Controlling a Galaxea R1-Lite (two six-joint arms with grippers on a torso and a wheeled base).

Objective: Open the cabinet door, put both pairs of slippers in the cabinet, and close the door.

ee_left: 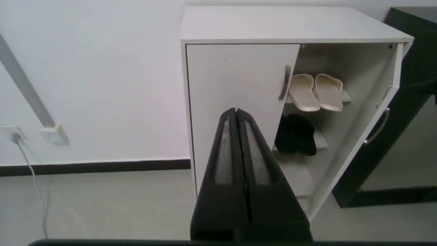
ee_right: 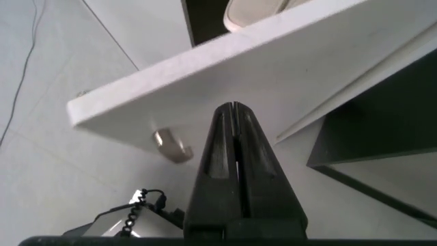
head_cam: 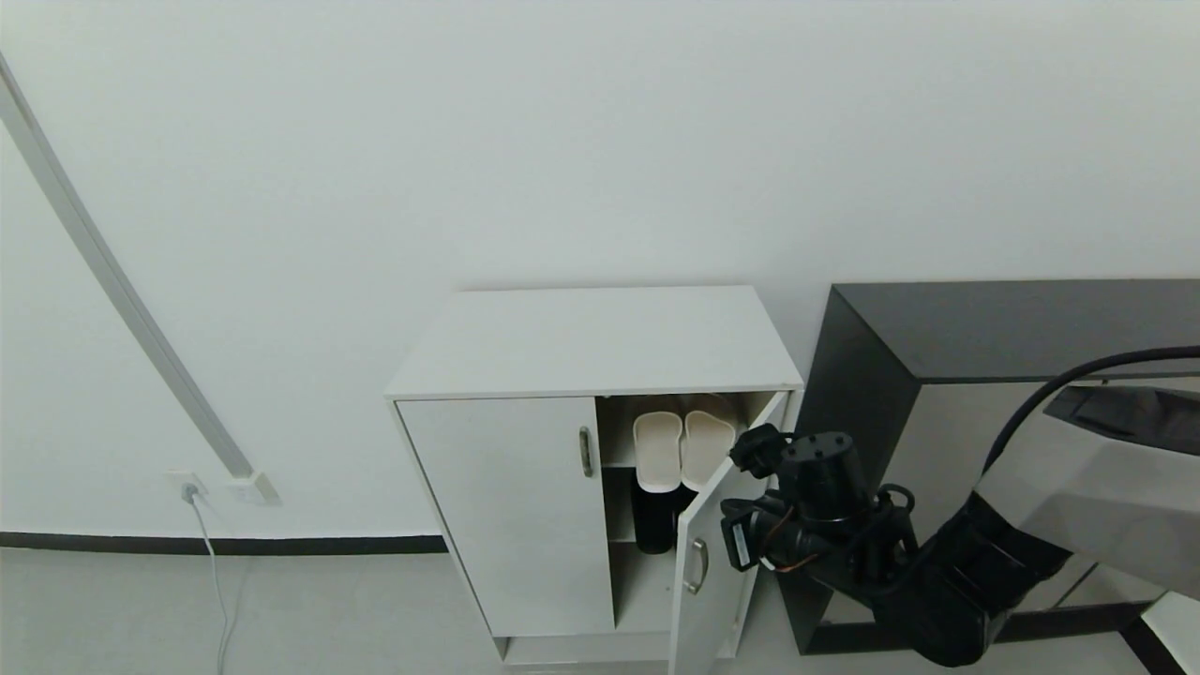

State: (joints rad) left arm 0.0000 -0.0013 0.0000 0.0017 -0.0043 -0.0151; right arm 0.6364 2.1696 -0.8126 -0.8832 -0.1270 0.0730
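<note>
Both pairs are shelved inside the cabinet (head_cam: 591,342), white slippers (head_cam: 682,448) above black slippers (ee_left: 295,133), with the right door (head_cam: 698,562) half open. The right hand (ee_right: 234,109), by the door's outer face, and the left hand (ee_left: 236,113) are closed on nothing; the door could be jammed against the white pair's overhanging ends. Contact between right hand and door cannot be made out.

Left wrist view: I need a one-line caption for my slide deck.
Shut left gripper faces a white two-door cabinet, one door open, cream slippers shelved above black slippers.
</note>
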